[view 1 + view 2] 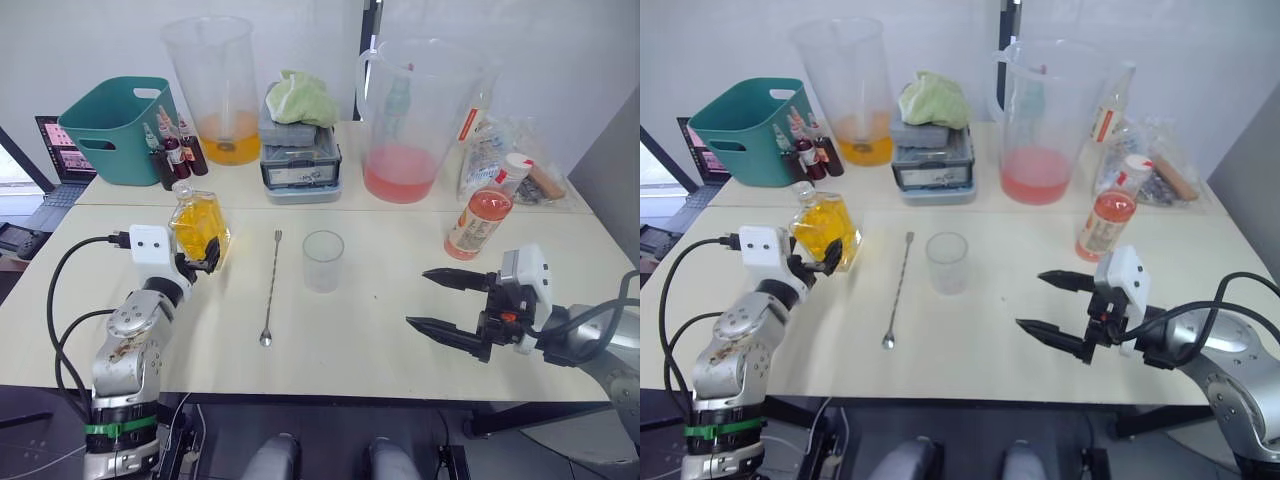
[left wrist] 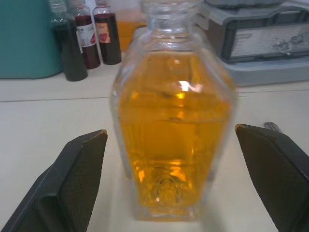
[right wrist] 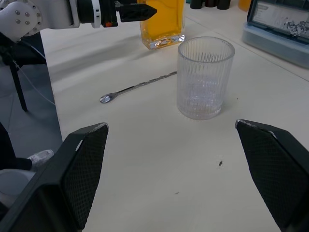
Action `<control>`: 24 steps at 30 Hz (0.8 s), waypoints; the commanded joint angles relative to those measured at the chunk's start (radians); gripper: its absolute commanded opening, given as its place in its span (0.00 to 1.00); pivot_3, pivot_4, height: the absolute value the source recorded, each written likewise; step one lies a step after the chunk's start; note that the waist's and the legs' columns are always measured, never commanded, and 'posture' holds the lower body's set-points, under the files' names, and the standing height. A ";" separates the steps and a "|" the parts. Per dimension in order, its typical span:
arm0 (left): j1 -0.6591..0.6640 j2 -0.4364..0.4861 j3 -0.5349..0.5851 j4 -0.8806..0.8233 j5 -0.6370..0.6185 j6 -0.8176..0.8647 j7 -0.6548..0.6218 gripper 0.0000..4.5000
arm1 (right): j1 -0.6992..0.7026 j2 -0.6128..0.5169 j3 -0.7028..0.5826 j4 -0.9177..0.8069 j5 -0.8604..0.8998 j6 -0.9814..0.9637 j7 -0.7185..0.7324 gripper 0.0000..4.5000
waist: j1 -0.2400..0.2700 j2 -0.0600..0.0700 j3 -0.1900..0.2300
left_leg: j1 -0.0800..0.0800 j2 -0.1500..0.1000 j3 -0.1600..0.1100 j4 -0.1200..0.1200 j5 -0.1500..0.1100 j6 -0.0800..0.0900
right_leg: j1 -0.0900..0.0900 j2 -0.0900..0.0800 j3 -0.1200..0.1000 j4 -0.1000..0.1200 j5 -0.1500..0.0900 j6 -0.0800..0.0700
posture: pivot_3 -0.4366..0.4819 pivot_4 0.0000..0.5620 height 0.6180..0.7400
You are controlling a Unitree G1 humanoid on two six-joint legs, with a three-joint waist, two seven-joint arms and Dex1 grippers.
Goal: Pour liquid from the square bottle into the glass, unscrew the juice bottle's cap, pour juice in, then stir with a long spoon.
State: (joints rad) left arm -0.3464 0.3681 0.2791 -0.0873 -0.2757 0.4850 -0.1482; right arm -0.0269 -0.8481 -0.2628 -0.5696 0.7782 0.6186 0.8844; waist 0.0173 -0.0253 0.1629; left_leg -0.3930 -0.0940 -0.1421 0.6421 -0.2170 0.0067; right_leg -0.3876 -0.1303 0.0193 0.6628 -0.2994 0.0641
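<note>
The short, squarish faceted clear glass bottle [image 1: 199, 226] of yellow-orange liquid [image 2: 173, 130] is seen standing upright on the cream worktop [image 1: 380, 330] toward its left edge, a clear stopper seated in its neck. The left gripper [image 1: 207, 256] is positioned at the bottle with its black fingers [image 2: 72, 183] spread wide to either side of the glass body; in the left wrist view a gap is visible between each finger and the bottle, so no grip is made. The small ribbed clear tumbler [image 1: 323, 260] stands empty near the middle of the worktop. The thin long silver bar spoon [image 1: 271, 286] lies flat between bottle and tumbler, its bowl end toward the front edge. The tall slim plastic bottle of pinkish-red juice [image 1: 484, 213] with a white cap [image 1: 517, 163] is located toward the right edge, upright with a slight lean. The right gripper [image 1: 448, 302] is held above the worktop's front right area, fingers parted widely and holding nothing, pointing toward the tumbler. A teal plastic basket [image 1: 118, 128] stands at the back left corner, and small dark dropper bottles [image 1: 172, 150] are noted just beside it.
</note>
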 commanded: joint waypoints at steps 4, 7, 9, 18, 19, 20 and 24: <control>-0.099 -0.002 -0.013 0.085 0.017 -0.019 0.008 1.00 | 0.009 0.007 -0.025 -0.036 0.006 -0.007 -0.033 1.00 | -0.002 -0.001 0.000 | -0.001 0.000 0.000 0.000 0.000 0.000 | -0.001 0.000 0.000 0.000 0.000 0.000 | 0.48 0.27 1.00; -0.135 -0.006 -0.030 0.119 0.028 -0.018 0.011 1.00 | 0.017 0.009 -0.024 -0.042 0.007 -0.008 -0.042 1.00 | -0.002 -0.001 0.001 | -0.001 0.000 0.000 0.000 0.000 0.000 | -0.001 0.000 0.000 0.000 0.000 0.000 | 0.48 0.27 1.00; -0.150 -0.015 -0.028 0.133 0.028 -0.020 0.025 0.94 | 0.018 0.010 -0.023 -0.043 0.008 -0.007 -0.048 1.00 | -0.004 -0.001 0.001 | -0.001 0.000 0.000 0.001 0.000 0.000 | -0.001 0.000 0.000 0.000 0.001 0.000 | 0.48 0.27 1.00; -0.161 -0.020 -0.017 0.141 0.022 -0.070 -0.005 0.62 | 0.034 0.023 -0.027 -0.053 0.010 -0.006 -0.083 1.00 | 0.002 -0.001 0.001 | -0.002 0.000 0.000 0.002 0.000 0.000 | -0.001 0.000 0.000 0.000 0.002 0.002 | 0.48 0.27 1.00; -0.159 -0.013 -0.016 0.139 0.022 -0.077 -0.017 0.62 | 0.035 0.023 -0.027 -0.054 0.010 -0.007 -0.085 1.00 | 0.002 -0.002 0.001 | -0.002 0.000 0.000 0.002 0.000 0.000 | -0.001 0.000 0.000 0.000 0.002 0.001 | 0.48 0.27 1.00; -0.161 -0.002 -0.011 0.140 0.018 -0.087 -0.035 0.62 | 0.032 0.023 -0.024 -0.053 0.009 -0.007 -0.089 1.00 | 0.001 -0.002 0.001 | -0.003 0.000 0.000 0.002 0.000 0.000 | -0.002 0.000 0.000 0.000 0.002 0.001 | 0.48 0.27 1.00; -0.154 0.096 0.034 0.146 -0.040 -0.173 -0.220 0.62 | 0.025 0.027 -0.016 -0.053 0.004 -0.008 -0.101 1.00 | -0.003 -0.003 0.002 | -0.005 0.000 -0.001 0.002 0.000 0.000 | -0.005 0.000 0.000 0.000 0.002 0.001 | 0.48 0.27 1.00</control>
State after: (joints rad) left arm -0.4708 0.4196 0.2581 0.1168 -0.2680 0.3999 -0.2842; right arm 0.0091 -0.8245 -0.2628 -0.5909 0.7782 0.6198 0.7883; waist 0.0141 -0.0287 0.1648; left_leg -0.3991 -0.0941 -0.1427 0.6444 -0.2168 0.0064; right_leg -0.3932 -0.1302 0.0192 0.6629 -0.2973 0.0649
